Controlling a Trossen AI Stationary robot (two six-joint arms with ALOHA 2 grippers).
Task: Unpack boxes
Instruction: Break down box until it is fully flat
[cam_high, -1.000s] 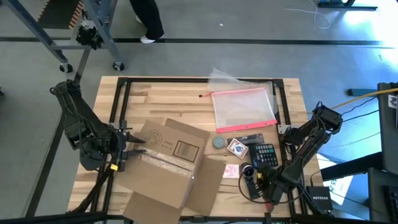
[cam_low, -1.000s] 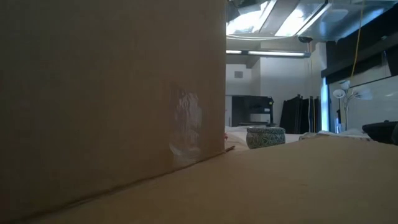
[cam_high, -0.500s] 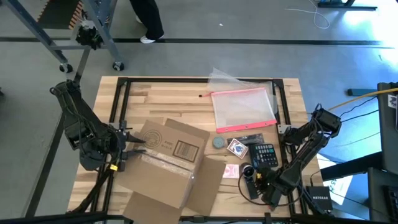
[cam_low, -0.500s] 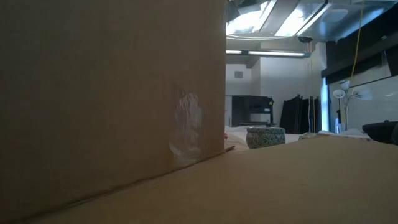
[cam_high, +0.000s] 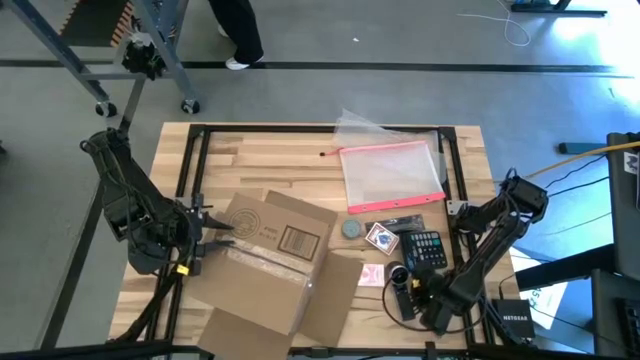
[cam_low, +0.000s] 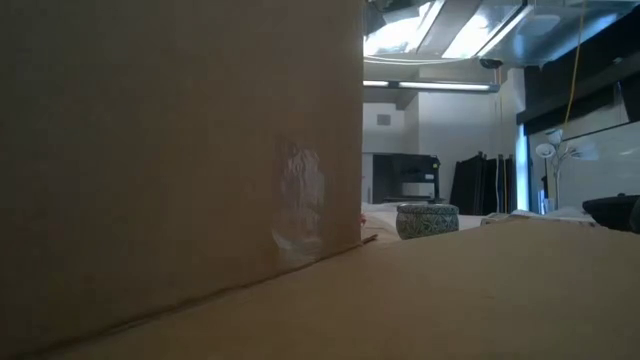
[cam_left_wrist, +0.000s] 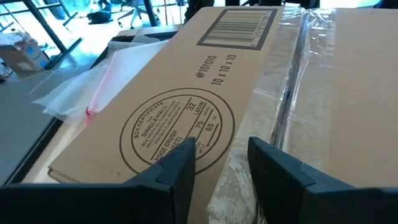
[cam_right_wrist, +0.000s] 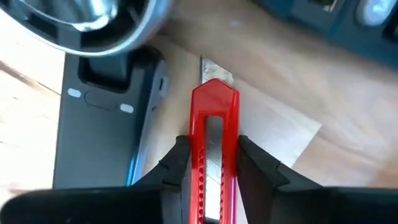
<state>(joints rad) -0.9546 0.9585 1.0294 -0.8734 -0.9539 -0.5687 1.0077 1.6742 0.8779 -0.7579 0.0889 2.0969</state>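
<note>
The brown cardboard box (cam_high: 270, 255) lies on the table's near left part, its taped top seam (cam_left_wrist: 292, 81) up and one flap (cam_high: 335, 300) spread toward the near edge. My left gripper (cam_high: 212, 232) stands open at the box's left end, its fingertips both on the printed side of the seam. Near the table's near right corner, my right gripper (cam_high: 430, 300) points down and is shut on a red utility knife (cam_right_wrist: 214, 124) with its blade (cam_right_wrist: 216, 67) out. My left gripper stands low over the box's top at the left end of the tape; I cannot tell whether its fingertips touch the cardboard. My right gripper pinches the knife's red handle by its two long sides (cam_right_wrist: 198, 158) between its two fingers, which come from above. The knife lies flat on the table.
A black device (cam_right_wrist: 106, 118) lies right beside the knife. Toward the table's middle are a calculator (cam_high: 427, 247), a card deck (cam_high: 381, 237), a round tin (cam_high: 352, 229) and a pink card (cam_high: 371, 274). A clear pouch with a pink edge (cam_high: 390, 170) lies at the far right.
</note>
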